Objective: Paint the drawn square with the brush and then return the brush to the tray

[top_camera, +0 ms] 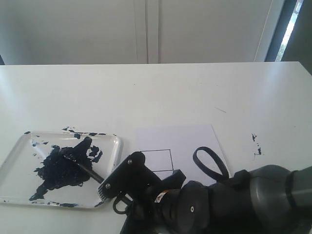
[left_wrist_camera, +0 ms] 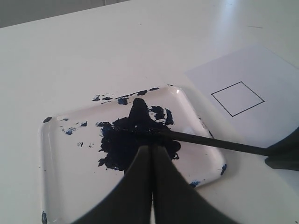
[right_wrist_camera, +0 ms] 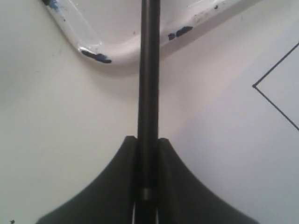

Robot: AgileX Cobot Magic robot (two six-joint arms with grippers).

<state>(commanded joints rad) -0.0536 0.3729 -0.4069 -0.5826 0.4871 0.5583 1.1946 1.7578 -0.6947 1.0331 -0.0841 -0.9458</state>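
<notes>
The clear tray lies at the left with a dark blue-black paint blotch. The black brush slants across the tray's near right rim, its tip in the blotch. My right gripper is shut on the brush's handle just outside the tray; in the right wrist view the gripper clamps the brush, with the tray rim beyond. My left gripper is shut on nothing, held well away from the tray and the brush. The drawn square on white paper shows no paint.
My right arm fills the lower right of the exterior view and covers the paper's near edge. A black cable loop lies over the paper. Small paint specks mark the table to the right. A wall stands behind the table's far edge.
</notes>
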